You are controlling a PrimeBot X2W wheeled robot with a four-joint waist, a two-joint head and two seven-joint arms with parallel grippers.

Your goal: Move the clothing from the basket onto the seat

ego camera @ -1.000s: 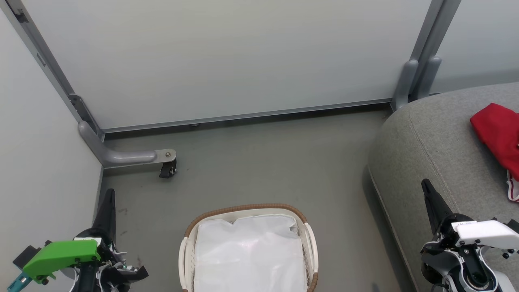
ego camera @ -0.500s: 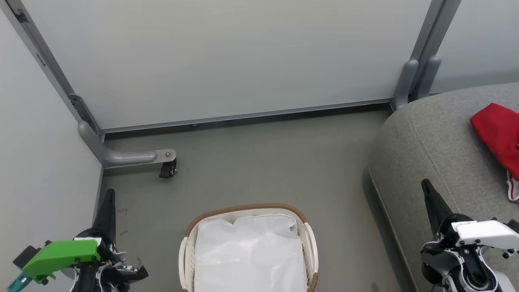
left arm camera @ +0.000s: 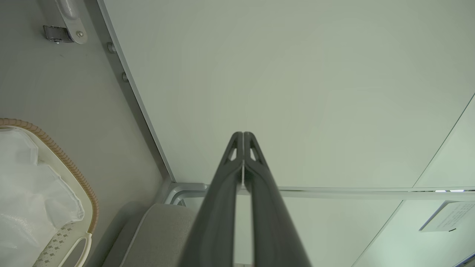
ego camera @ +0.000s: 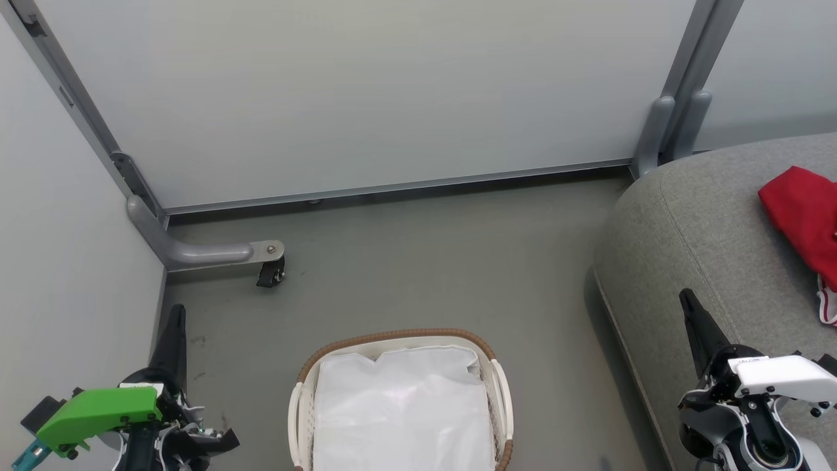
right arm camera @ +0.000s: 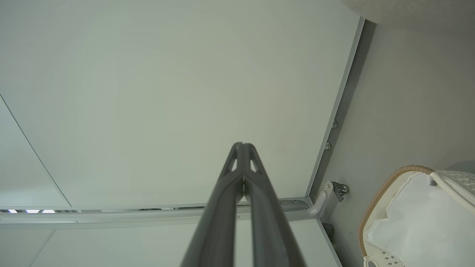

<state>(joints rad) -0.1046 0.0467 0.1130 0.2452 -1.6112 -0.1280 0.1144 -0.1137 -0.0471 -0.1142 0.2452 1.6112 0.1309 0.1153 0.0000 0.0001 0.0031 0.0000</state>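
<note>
The left gripper (ego camera: 175,320) and right gripper (ego camera: 692,311) flank the basket (ego camera: 392,336), jaws pressed together, empty. Beyond its rim, bare floor (ego camera: 425,261) runs to the partition (ego camera: 366,98). The clothing (ego camera: 801,209) lies on the seat (ego camera: 693,222), far right, back from its rounded edge. Nothing has moved in 1 second.

open: floor (ego camera: 425,261) ahead of basket (ego camera: 392,335) | blocked: seat (ego camera: 706,216) right, caster leg (ego camera: 209,252) left, partition (ego camera: 359,98) beyond

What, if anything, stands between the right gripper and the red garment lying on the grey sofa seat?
Nothing visible does: only bare grey fabric seat lies between the shut right gripper and the soft red garment.
</note>
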